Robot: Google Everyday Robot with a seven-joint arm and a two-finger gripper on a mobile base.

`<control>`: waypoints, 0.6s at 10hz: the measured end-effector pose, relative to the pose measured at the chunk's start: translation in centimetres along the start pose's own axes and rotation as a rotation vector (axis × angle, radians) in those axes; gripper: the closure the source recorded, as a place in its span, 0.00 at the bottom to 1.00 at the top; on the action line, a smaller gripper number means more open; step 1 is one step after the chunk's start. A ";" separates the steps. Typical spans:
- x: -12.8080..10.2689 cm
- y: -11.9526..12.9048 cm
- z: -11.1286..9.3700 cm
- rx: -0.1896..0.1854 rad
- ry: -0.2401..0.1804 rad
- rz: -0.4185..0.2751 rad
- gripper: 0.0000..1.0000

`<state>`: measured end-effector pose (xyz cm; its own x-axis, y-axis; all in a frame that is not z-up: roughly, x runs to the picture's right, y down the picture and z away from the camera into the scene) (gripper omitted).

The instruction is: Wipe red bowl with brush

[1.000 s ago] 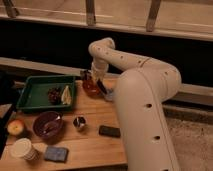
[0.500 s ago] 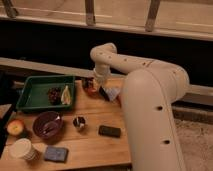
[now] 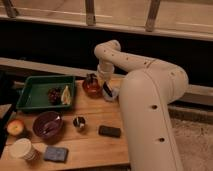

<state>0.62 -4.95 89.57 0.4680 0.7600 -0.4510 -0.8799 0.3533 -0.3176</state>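
The small orange-red bowl (image 3: 91,86) stands on the wooden table, just right of the green tray. My gripper (image 3: 107,90) hangs at the end of the white arm, close beside the bowl's right rim and well above it. It is shut on the brush (image 3: 108,92), a slim dark piece slanting down to the right, with a pale end near the table. The brush sits beside the bowl, not inside it. The wrist hides the upper part of the handle.
A green tray (image 3: 31,86) holds dark grapes (image 3: 53,94) and a pale wedge (image 3: 66,95). In front are a purple bowl (image 3: 47,125), a small metal cup (image 3: 79,122), a flat black block (image 3: 109,131), an apple (image 3: 15,127), a white cup (image 3: 22,149) and a blue sponge (image 3: 55,154). My bulky arm (image 3: 150,110) covers the table's right side.
The gripper with the brush has shifted from over the red bowl to just right of its rim. The bowl now shows more fully.
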 end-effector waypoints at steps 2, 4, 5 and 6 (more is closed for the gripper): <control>-2.6 2.3 0.1 -0.008 -0.024 -0.049 1.00; -3.7 4.5 0.1 -0.016 -0.031 -0.098 1.00; -3.5 5.2 0.1 -0.015 -0.026 -0.114 1.00; -3.2 5.4 0.1 -0.013 -0.019 -0.117 1.00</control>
<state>-5.62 -5.38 89.41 0.5660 0.7242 -0.3939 -0.8179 0.4336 -0.3782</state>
